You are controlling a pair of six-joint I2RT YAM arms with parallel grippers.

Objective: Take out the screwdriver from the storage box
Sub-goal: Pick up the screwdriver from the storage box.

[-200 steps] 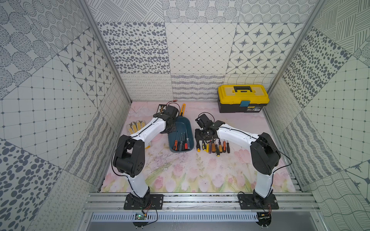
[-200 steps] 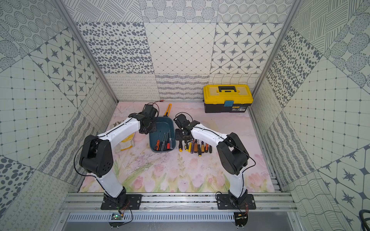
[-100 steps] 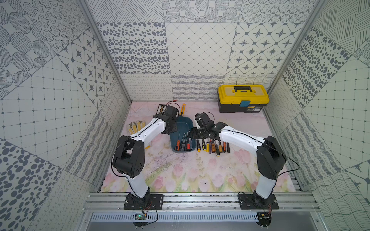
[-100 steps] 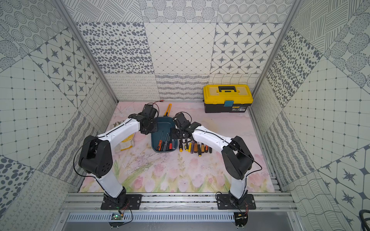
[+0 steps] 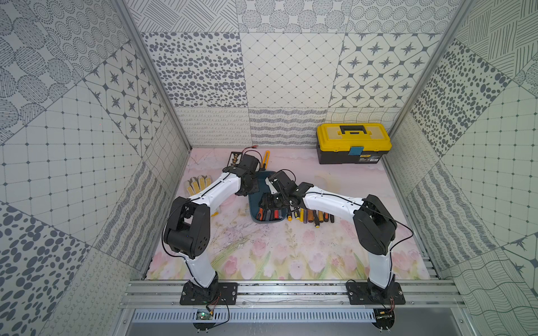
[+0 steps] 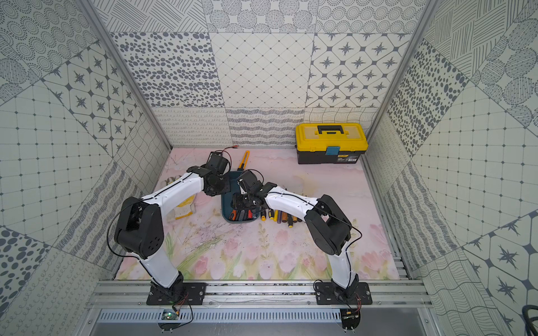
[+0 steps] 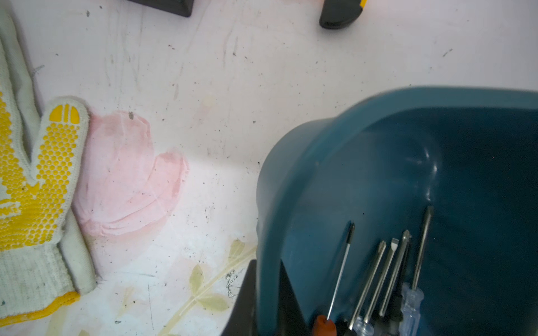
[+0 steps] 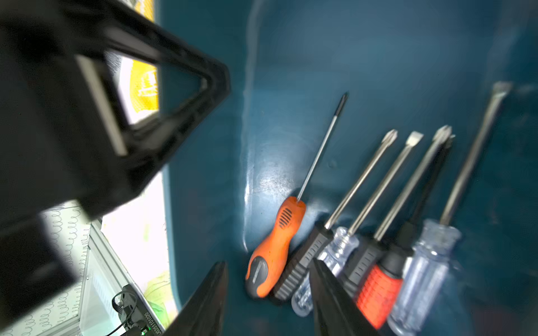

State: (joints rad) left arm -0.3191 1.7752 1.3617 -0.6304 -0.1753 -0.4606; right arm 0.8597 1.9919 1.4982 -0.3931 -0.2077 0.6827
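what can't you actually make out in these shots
- Handle ends of the screwdrivers in the dark teal-blue plastic storage box: cut off by the left wrist view's edge.
- Right gripper: its finger bases are out of the right wrist frame.
- Left gripper in the top views: hidden by its own wrist.

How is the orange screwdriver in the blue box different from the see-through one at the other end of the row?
The orange screwdriver has a solid orange and grey handle; the clear screwdriver has a see-through one. The orange one's shaft is thin with a small cross tip; the clear one's is thicker and flat-tipped. Both lie in the storage box, handles the same way.
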